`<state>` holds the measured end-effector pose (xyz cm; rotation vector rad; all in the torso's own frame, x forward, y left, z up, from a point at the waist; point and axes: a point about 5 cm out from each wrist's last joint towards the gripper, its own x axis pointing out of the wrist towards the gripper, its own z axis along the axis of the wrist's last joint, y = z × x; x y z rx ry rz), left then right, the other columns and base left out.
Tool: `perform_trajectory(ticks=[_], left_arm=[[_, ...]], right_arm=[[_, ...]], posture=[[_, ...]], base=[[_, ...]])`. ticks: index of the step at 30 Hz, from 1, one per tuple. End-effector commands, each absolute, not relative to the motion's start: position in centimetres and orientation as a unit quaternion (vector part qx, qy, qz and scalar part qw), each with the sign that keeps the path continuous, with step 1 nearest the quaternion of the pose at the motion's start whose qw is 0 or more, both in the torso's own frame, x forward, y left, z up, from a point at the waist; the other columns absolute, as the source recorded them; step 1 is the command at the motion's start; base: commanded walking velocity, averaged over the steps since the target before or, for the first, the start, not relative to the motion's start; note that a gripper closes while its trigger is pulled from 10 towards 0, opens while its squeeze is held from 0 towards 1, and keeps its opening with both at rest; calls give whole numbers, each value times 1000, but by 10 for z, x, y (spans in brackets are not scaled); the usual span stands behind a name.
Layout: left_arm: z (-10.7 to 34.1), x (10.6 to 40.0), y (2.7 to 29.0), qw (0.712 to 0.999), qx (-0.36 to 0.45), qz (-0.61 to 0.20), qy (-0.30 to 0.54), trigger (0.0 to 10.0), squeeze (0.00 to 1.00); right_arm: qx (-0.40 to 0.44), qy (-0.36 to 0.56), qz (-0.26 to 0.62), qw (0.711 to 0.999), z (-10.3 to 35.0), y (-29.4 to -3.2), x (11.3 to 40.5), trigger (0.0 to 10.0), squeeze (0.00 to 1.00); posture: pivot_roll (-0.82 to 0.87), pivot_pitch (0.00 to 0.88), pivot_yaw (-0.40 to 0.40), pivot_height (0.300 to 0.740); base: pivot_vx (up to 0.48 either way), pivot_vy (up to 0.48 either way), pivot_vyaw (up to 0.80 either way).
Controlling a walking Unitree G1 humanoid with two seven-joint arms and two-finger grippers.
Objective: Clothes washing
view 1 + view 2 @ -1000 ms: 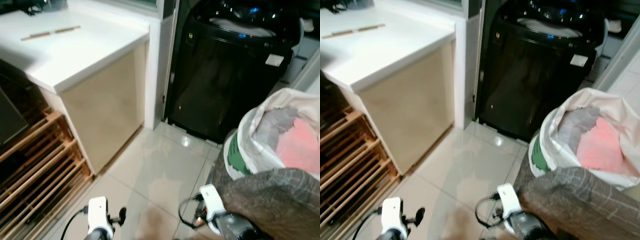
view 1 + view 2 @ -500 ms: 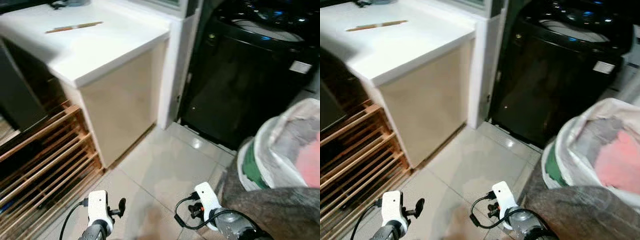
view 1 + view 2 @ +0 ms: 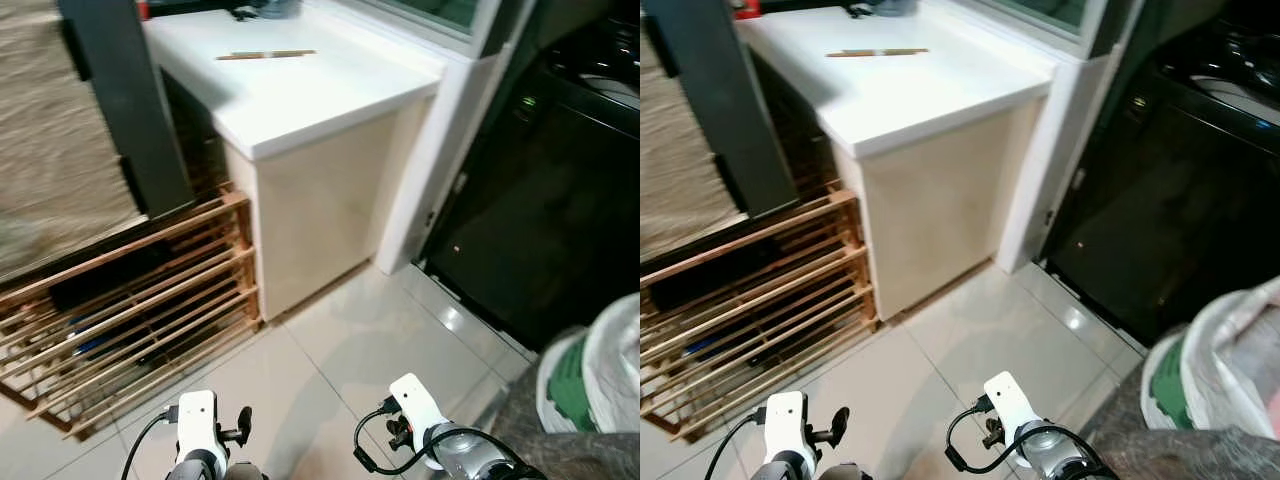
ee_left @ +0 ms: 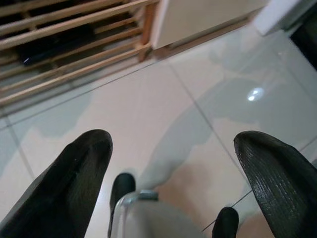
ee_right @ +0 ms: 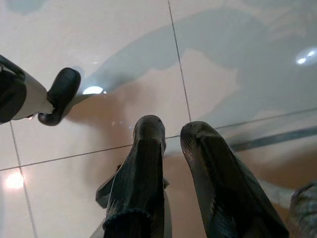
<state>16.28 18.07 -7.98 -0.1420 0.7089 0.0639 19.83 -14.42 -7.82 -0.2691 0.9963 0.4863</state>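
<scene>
The left gripper (image 4: 173,163) hangs over the tiled floor (image 3: 340,350) with fingers spread; the right gripper (image 5: 171,148), fingers nearly together, carries nothing; a grey cloth lies beside the laundry bag (image 3: 600,375).

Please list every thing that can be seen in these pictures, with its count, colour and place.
counter: one, white top, beige side, ahead at centre.
stick: one, wooden, thin, lying on the counter.
wooden rack: one, light brown slats, on the floor left of the counter.
washing machine: one, black, right of the counter.
laundry bag: one, white and green, at the right edge.
grey cloth: one, by the laundry bag.
floor tiles: pale, glossy.
left gripper: fingers apart, above the floor.
right gripper: fingers close together, above the floor.
</scene>
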Motion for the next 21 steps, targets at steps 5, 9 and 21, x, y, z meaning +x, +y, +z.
perform_trajectory(ticks=[5,9,21], left_arm=[[-82,160,178,933,-74,25,351,10000,0],[-83,160,177,933,-81,26,350,10000,0],[-84,156,179,932,-90,35,351,10000,0]], right_arm=[[-140,475,244,834,-80,-141,195,10000,0],[-150,474,255,829,-81,-139,194,10000,0],[-156,472,261,827,-81,-136,194,10000,0]], posture=[[60,6,-62,740],[62,6,-66,740],[72,7,-83,740]], base=[[0,0,800],[150,0,800],[338,0,800]])
